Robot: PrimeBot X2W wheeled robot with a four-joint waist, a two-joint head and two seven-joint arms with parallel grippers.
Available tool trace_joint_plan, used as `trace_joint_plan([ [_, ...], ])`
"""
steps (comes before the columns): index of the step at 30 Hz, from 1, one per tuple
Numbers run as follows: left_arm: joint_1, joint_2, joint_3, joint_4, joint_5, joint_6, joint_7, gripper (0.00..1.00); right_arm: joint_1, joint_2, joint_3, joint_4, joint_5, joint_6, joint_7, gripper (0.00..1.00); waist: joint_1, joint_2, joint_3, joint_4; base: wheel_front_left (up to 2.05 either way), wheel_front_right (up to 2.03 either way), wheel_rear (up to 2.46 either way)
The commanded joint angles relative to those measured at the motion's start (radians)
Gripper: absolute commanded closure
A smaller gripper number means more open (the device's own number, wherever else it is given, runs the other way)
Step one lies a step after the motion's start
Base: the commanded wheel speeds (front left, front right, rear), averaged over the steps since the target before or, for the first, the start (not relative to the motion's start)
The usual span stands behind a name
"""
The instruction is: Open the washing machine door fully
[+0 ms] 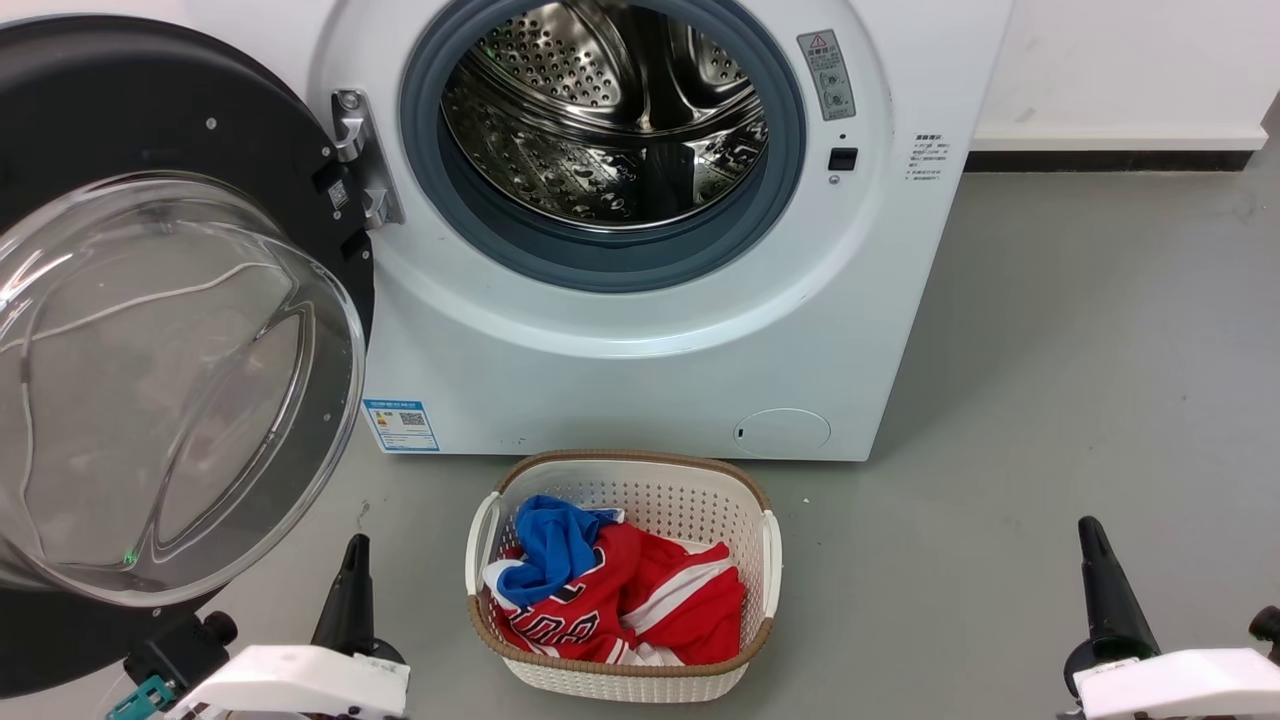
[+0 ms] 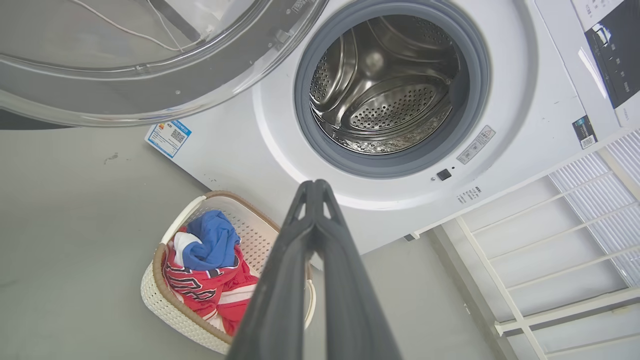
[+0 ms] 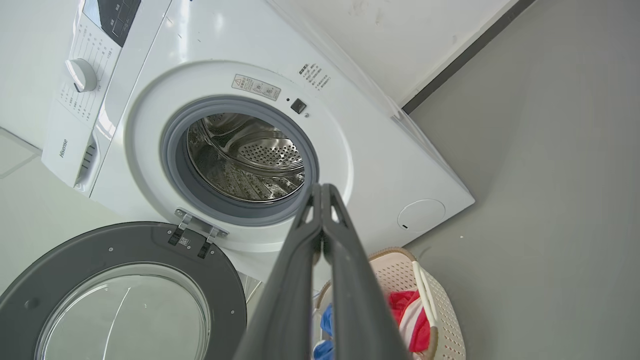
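Hanging wide open, washing machine door (image 1: 170, 350), left and right jaws closed

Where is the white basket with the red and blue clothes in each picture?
Head view: the white perforated laundry basket with a brown woven rim is bottom centre, before the white washing machine.
Left wrist view: the basket is lower left, partly behind the left gripper.
Right wrist view: the basket is bottom right of centre, partly behind the right gripper.
Shared landmark: the shiny steel drum, higher up each time.

White casings (image 1: 300, 682), black fingers (image 1: 347, 600) (teal connector (image 1: 128, 697))
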Motion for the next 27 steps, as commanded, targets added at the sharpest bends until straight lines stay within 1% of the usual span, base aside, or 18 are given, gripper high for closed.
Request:
trace_joint_plan([
  [1,-0.031,0.0,0.007,-0.008,-0.032,-0.007,0.006,1.0,-0.031,-0.009,0.0,-0.005,0.035,0.0,0.007,1.0,0.0,0.0,0.0,0.0,0.0,0.0,0.0],
  [16,-0.053,-0.001,0.022,0.009,-0.217,-0.017,0.051,1.0,-0.068,-0.01,-0.003,0.026,0.214,0.0,0.051,1.0,0.0,0.0,0.005,-0.002,0.0,0.0,0.0],
  [27,-0.068,-0.001,0.031,0.017,-0.326,-0.023,0.077,1.0,-0.09,-0.01,-0.005,0.045,0.317,0.0,0.077,1.0,0.0,0.0,0.008,-0.004,0.0,0.0,0.0],
])
